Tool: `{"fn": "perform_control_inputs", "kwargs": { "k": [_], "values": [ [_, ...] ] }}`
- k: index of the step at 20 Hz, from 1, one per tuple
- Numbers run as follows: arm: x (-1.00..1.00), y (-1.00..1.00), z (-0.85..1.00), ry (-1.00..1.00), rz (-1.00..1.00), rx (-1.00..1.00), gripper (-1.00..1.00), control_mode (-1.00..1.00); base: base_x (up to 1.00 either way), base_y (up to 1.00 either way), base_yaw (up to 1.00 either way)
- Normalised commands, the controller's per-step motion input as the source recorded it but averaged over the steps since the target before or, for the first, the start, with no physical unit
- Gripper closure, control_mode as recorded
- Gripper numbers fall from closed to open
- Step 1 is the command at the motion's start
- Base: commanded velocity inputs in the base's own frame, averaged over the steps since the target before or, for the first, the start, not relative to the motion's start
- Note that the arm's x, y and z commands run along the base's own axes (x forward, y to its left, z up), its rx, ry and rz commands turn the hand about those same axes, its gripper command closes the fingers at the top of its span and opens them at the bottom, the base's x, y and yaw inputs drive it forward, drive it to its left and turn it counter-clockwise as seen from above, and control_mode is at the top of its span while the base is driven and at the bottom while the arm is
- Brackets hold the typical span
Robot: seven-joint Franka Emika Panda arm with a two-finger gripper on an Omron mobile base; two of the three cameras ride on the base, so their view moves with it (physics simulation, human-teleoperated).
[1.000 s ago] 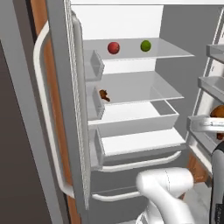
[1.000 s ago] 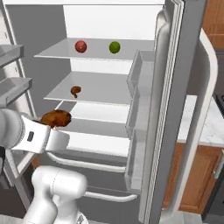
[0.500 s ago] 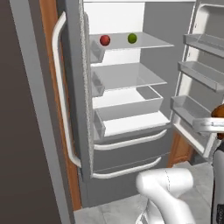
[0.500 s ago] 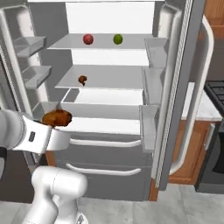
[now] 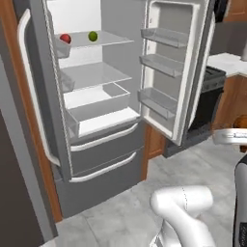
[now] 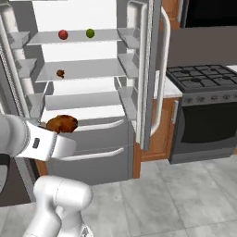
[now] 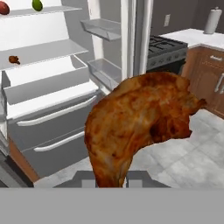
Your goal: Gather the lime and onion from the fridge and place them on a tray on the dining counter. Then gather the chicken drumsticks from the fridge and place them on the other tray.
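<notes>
My gripper (image 7: pixel 111 179) is shut on a large brown chicken drumstick (image 7: pixel 140 118), held in the air in front of the open fridge (image 5: pixel 96 154). In the right base view the gripper (image 6: pixel 65 133) and the held drumstick (image 6: pixel 61 123) sit level with the fridge's upper drawer. The dark-red onion (image 6: pixel 63 34) and the green lime (image 6: pixel 90 33) rest side by side on the top shelf. A second small drumstick (image 6: pixel 60 73) lies on the shelf below. The trays and the dining counter are out of view.
The fridge's right door (image 5: pixel 176 72) stands swung open with several door bins. A black stove with oven (image 6: pixel 203 88) stands right of the fridge, beside a wall counter (image 5: pixel 226 60) on brown cabinets. Grey tiled floor (image 6: pixel 176 199) lies in front.
The whole picture has shifted: the base has backed off and turned right, so the fridge looks smaller and the stove has come into view. The gripper still holds the drumstick.
</notes>
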Motion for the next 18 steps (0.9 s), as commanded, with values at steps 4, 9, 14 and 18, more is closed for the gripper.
{"fn": "perform_control_inputs", "kwargs": {
  "k": [4, 9, 14, 18],
  "values": [
    [0.00, 0.00, 0.00, 0.00, 0.00, 0.00, 1.00, 1.00, -0.75, 0.00, -0.52],
    [0.00, 0.00, 0.00, 0.00, 0.00, 0.00, 1.00, 1.00, -0.63, -0.02, -0.53],
    [0.00, 0.00, 0.00, 0.00, 0.00, 0.00, 1.00, 1.00, -0.50, -0.11, -0.55],
    [0.00, 0.00, 0.00, 0.00, 0.00, 0.00, 1.00, 1.00, -0.35, -0.21, -0.57]
  ]
}}
